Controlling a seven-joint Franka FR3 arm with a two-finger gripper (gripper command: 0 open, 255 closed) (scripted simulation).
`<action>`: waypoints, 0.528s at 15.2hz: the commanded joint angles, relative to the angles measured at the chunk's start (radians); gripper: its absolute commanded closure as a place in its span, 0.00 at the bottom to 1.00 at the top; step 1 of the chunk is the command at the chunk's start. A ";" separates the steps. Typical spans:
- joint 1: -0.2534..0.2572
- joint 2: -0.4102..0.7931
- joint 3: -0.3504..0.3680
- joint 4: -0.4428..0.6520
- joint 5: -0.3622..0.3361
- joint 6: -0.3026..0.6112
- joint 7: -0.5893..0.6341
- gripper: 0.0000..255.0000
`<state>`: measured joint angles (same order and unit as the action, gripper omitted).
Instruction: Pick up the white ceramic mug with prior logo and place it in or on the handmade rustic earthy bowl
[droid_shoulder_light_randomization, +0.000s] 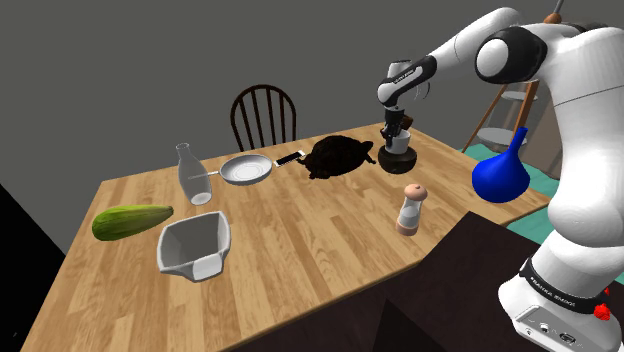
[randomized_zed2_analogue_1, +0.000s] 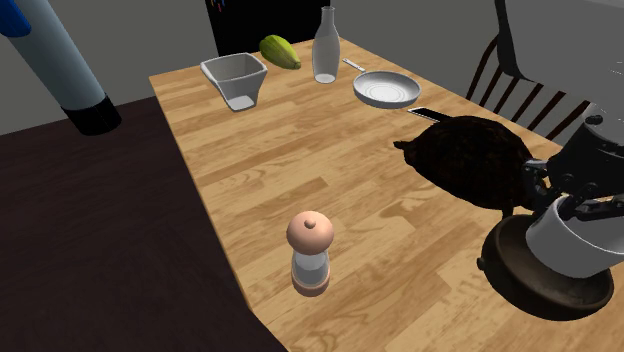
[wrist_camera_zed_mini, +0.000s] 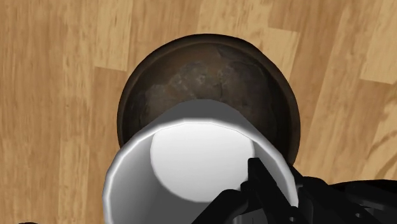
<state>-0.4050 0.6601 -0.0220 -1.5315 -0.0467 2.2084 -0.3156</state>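
- Across one wooden table (droid_shoulder_light_randomization: 300, 260), far end: one dark turtle (droid_shoulder_light_randomization: 335, 157).
- One brown bowl (randomized_zed2_analogue_1: 512, 272), just beside turtle.
- One black gripper (droid_shoulder_light_randomization: 397, 127), fingers pinching mug rim.
- One white mug (randomized_zed2_analogue_1: 565, 245), over bowl; contact unclear.
- One pepper mill (randomized_zed2_analogue_1: 312, 252), near bowl.

Shoulder cam: we sit beside the stand (droid_shoulder_light_randomization: 460, 290), looking down over the counter (droid_shoulder_light_randomization: 290, 250) toward 10 o'clock. Second cam: close, low, from that view's 3 o'clock end. Wrist cam: straight down, tight. All share the bowl (wrist_camera_zed_mini: 191, 76).
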 joint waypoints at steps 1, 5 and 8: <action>0.000 0.000 0.000 0.000 0.000 0.000 0.000 0.00; 0.000 0.000 0.000 0.000 0.000 0.000 0.000 0.00; 0.002 -0.036 0.000 0.011 0.000 -0.047 0.000 0.00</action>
<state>-0.4020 0.6346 -0.0213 -1.5300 -0.0467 2.1817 -0.3134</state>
